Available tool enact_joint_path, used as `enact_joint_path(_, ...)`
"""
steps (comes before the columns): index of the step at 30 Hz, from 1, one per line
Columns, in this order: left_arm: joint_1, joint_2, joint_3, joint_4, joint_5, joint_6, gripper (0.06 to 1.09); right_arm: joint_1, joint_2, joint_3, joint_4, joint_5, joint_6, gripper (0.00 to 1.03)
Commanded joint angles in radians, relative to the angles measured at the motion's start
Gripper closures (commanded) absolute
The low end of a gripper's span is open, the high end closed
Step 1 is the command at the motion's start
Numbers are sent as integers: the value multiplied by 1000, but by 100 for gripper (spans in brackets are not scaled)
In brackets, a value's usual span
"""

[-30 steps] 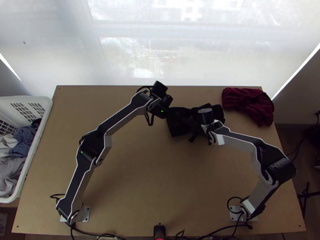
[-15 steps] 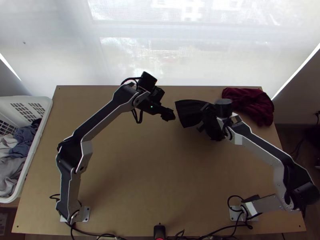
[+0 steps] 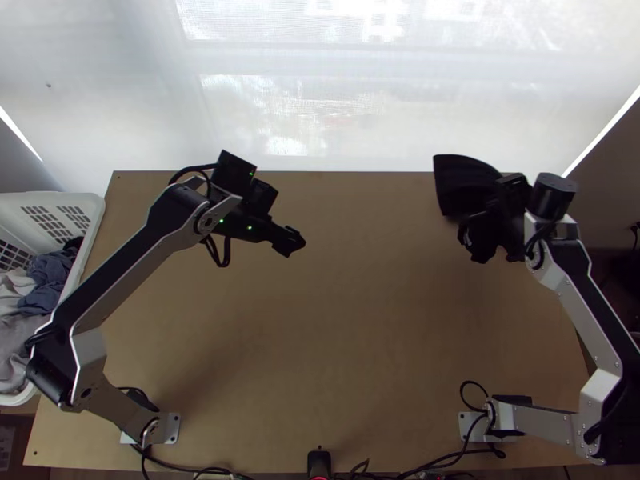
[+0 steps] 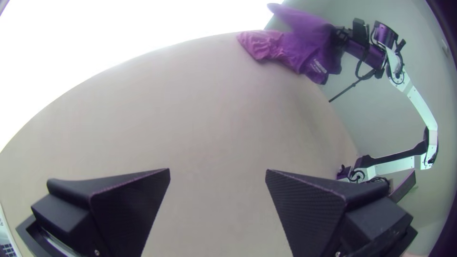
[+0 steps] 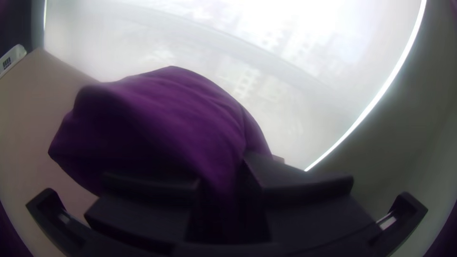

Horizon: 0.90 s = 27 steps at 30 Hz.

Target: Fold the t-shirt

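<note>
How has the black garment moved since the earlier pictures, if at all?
Yes: the black garment has moved rightward, toward the far right corner of the table.

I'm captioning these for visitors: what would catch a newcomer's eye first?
Likely the dark cloth held in the right gripper near the table's far right corner, before the bright window. Next, the left gripper, open above the table, and the white basket of clothes beside its left edge.

Two arms [image 3: 136, 264], two tools [image 3: 296, 242], one surface [image 3: 344, 336] and one basket [image 3: 98, 210] are shown. Two cloths [image 3: 460, 180] are seen outside the basket, several inside.
</note>
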Motion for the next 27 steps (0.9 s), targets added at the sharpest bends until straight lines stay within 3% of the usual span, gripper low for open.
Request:
enact_joint_path(1,97,-190,-201,-3,-31,17,11,-294,-1,72,0,-134,4,100)
enact_joint_path(6,170,-285,-327,-2,-41,26,11,-460,155,197,43,-237,-43,100)
enact_joint_path(13,252,-383,-457,6,-41,24,11,-524,445,416,46,-275,-102,100)
enact_joint_path(20,302,-398,-459,-11,-51,20,11,-414,663,529,57,-274,-99,100)
enact_joint_path(27,348,-403,-451,-35,-66,21,11,-274,738,540,72,-251,7,100)
